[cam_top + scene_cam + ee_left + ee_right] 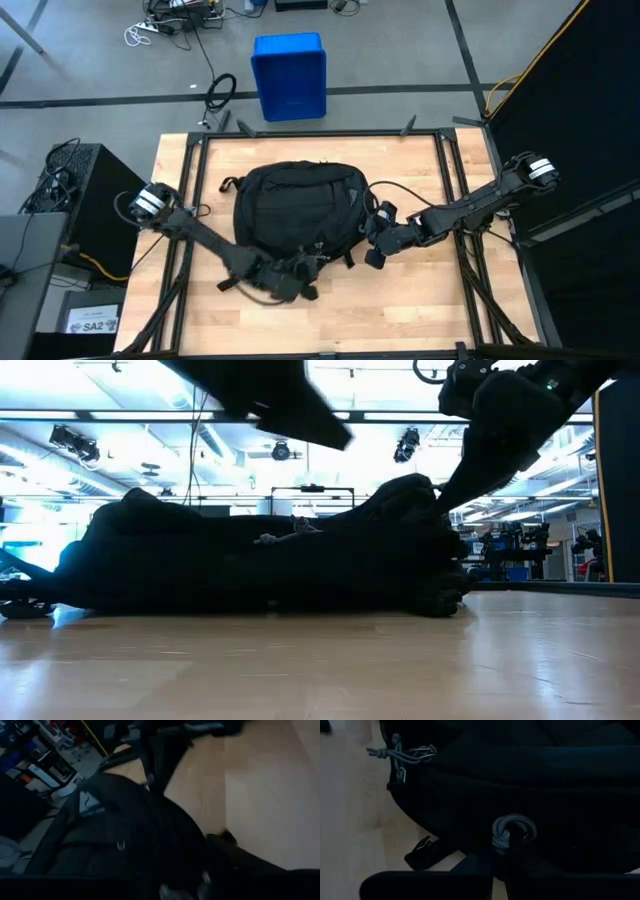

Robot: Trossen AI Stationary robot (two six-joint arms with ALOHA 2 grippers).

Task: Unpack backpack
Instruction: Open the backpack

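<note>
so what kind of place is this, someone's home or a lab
Most likely a robotics lab or workshop, not a home. The wooden table sits in a black metal frame on a bare concrete floor, cables lie loose behind it, and the low view shows rows of ceiling lights over an open hall.

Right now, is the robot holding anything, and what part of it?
The right gripper is shut on the backpack's grey zipper cord, at the bag's right side. The left gripper is at the bag's near edge; whether it holds anything cannot be told.
</note>
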